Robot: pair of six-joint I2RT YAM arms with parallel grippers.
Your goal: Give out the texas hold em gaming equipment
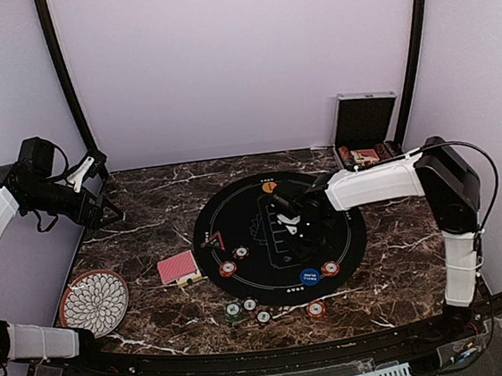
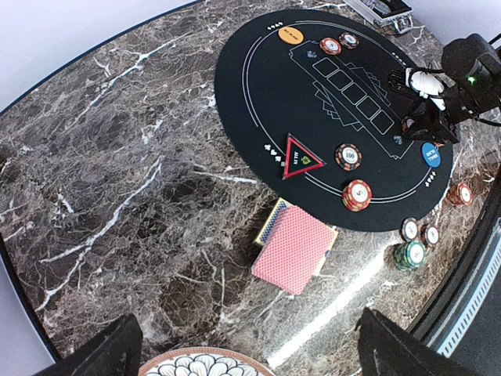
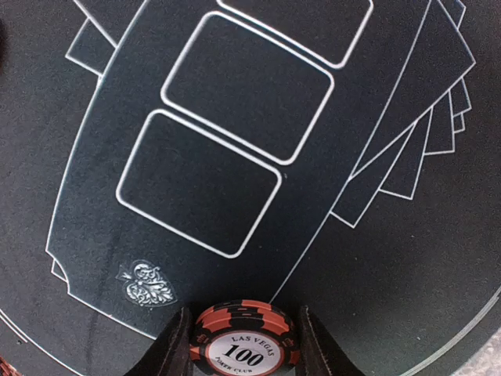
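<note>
My right gripper (image 3: 243, 317) is shut on a small stack of red-and-black poker chips (image 3: 244, 345) marked 100, over the black round mat (image 1: 236, 221) beside its printed card outlines. In the top view that gripper (image 1: 296, 225) is near the mat's centre. Red chips (image 1: 229, 268) lie on the mat's left side. A blue button disc (image 1: 310, 277) and a red chip (image 1: 330, 268) lie near its front, and an orange disc (image 1: 270, 186) at its back. The red-backed playing cards (image 2: 296, 249) lie left of the mat. My left gripper (image 2: 249, 325) hangs open and empty, high over the table's left part.
A white flower-patterned plate (image 1: 93, 301) sits at the front left. The open chip case (image 1: 364, 131) stands at the back right. Green and white chips (image 1: 233, 311) and a red chip (image 1: 316, 309) lie on the marble in front of the mat. A red triangle marker (image 2: 301, 157) lies on the mat.
</note>
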